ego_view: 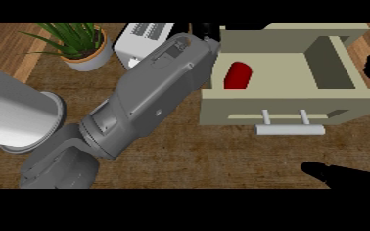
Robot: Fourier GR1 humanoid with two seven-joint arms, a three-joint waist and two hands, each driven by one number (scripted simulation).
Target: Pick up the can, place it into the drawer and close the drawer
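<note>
The red can is seen lying inside the open drawer, toward its left side, close to the left wall. The placing step is judged to be done; closing the drawer is what remains. The left forearm is stretched diagonally across the counter toward the drawer's far-left corner, and the left hand is almost wholly hidden at the far end of it, so whether its fingers are spread or curled cannot be told. Nothing is seen to be held by it. Only dark fingertips of the right hand are shown at the near right edge, held above the counter, seemingly relaxed and holding nothing.

For a clean close, the left arm should first be lifted clear of the drawer's left wall, and the push should be applied squarely to the pale handle on the near front, so the drawer is not skewed. Open counter is left near the handle for an approach. At the far left, a white toaster and a potted plant stand close to the forearm, with a metal pot at the near left; a sideways withdrawal is therefore cramped.
</note>
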